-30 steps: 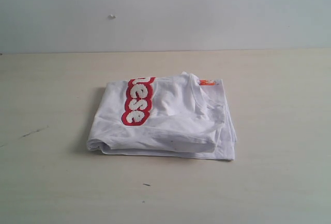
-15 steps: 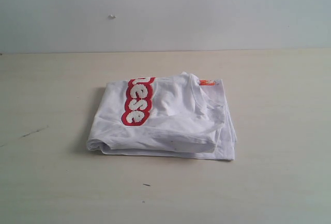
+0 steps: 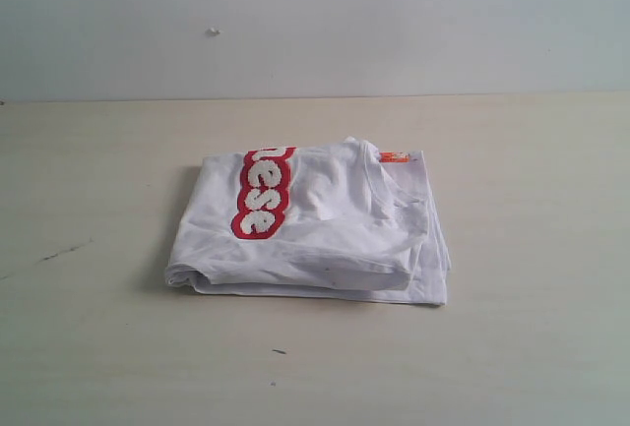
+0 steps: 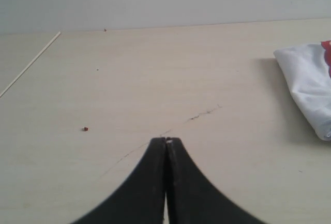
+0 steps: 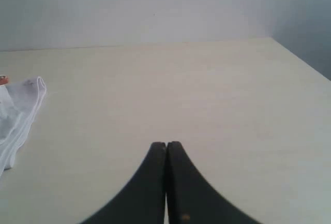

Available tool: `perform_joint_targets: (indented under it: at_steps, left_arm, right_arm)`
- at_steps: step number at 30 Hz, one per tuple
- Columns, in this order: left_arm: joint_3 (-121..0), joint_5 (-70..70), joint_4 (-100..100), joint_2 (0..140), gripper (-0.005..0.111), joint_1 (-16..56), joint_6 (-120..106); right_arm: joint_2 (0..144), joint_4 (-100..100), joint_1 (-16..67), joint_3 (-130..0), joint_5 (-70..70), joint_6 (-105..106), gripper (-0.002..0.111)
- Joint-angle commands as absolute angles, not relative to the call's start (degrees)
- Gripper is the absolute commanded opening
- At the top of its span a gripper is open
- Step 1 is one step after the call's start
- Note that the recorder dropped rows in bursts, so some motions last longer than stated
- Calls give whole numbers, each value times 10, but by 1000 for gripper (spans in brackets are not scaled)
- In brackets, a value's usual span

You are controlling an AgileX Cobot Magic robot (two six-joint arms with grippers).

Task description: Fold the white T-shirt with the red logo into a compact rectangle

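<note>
The white T-shirt (image 3: 315, 229) lies folded into a rough rectangle in the middle of the table. Its red logo (image 3: 262, 193) runs along the top layer near the left side, showing the letters "nese", and the small orange neck tag (image 3: 394, 156) sits at the far right corner. Neither gripper shows in the exterior view. My left gripper (image 4: 166, 141) is shut with nothing in it, above bare table, with a corner of the white T-shirt (image 4: 307, 81) off to one side. My right gripper (image 5: 166, 144) is shut and empty too, away from the shirt's edge (image 5: 18, 113).
The pale wooden table (image 3: 532, 347) has a thin dark crack (image 4: 204, 113) and a small red speck (image 4: 85, 129) near the left gripper. A plain wall (image 3: 315, 23) stands behind. The table's edge (image 5: 300, 61) lies beyond the right gripper.
</note>
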State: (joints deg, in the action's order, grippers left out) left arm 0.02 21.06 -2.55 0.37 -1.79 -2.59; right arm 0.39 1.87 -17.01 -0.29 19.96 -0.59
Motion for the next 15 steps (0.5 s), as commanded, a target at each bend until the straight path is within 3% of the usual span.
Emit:
perform_joint_targets:
  at_steps: [1, 15]
  left_arm:
    - [0, 206, -22, 0, 0, -19, -27]
    - [0, 206, -22, 0, 0, -19, -27]
  right_arm:
    - [0, 19, -173, 0, 193, 5, 0]
    - [0, 21, -124, 0, 193, 5, 0]
